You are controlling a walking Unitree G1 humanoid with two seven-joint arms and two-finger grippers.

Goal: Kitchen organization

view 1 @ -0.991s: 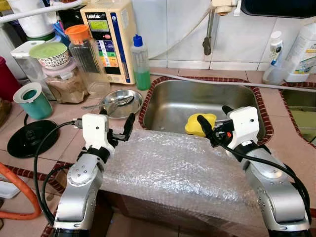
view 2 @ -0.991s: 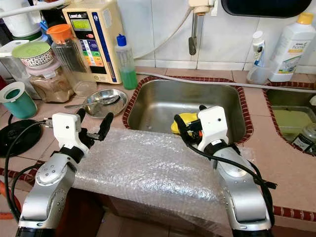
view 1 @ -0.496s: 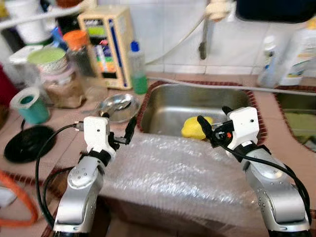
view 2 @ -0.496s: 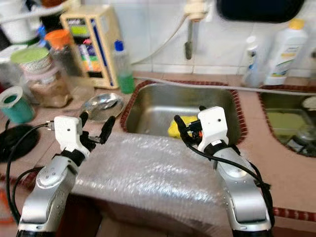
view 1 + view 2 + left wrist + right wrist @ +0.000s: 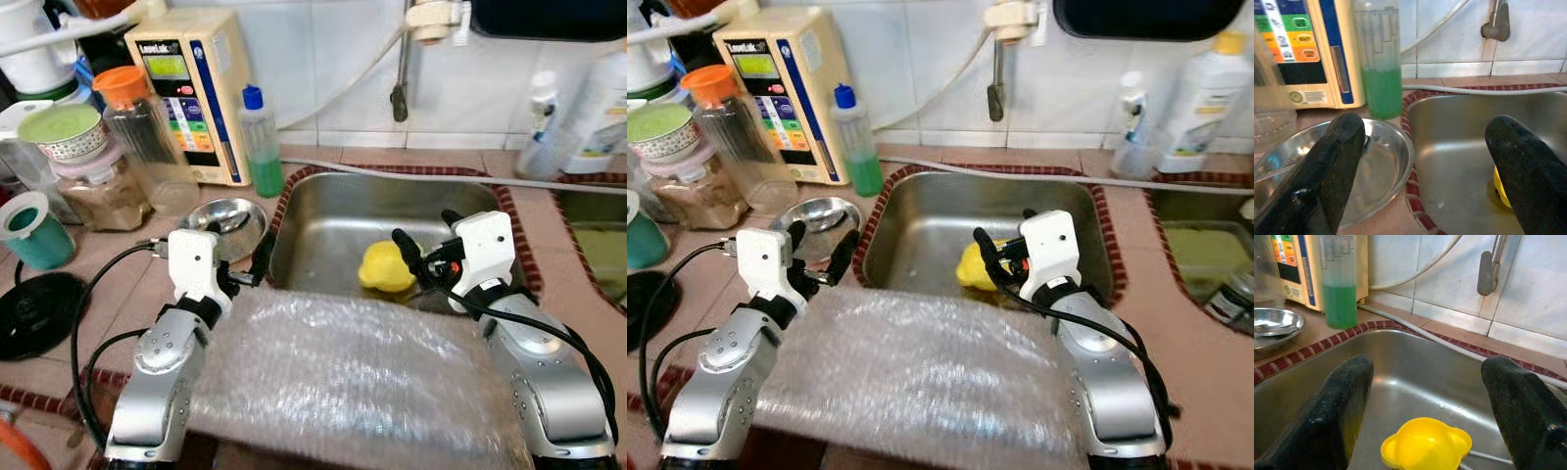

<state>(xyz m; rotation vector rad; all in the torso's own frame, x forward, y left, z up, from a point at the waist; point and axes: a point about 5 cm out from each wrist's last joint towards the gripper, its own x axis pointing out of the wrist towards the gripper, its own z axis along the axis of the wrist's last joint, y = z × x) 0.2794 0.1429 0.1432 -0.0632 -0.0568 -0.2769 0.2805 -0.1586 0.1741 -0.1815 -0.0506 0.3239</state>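
A yellow plastic cup (image 5: 387, 266) lies on the bottom of the steel sink (image 5: 333, 211); the right wrist view has it as a yellow cup (image 5: 1425, 448) low between the fingers. My right gripper (image 5: 425, 233) hovers open over the sink's near edge, just right of the cup and apart from it. My left gripper (image 5: 821, 247) is open above the counter, beside a steel bowl (image 5: 230, 220) that holds a spoon. Nothing sits between either pair of fingers. A sheet of bubble wrap (image 5: 353, 372) covers the counter's front edge under both arms.
At the back left stand a beige appliance (image 5: 191, 93), a green soap bottle (image 5: 260, 142), jars and a teal cup (image 5: 34, 230). A black lid (image 5: 34, 313) lies at the left. The tap (image 5: 402, 59) hangs over the sink, and white bottles (image 5: 598, 108) stand at the back right.
The whole view has shifted and was blurred half a second ago, so the camera moved. Both grippers keep the same open pose, and the yellow cup stays in the sink.
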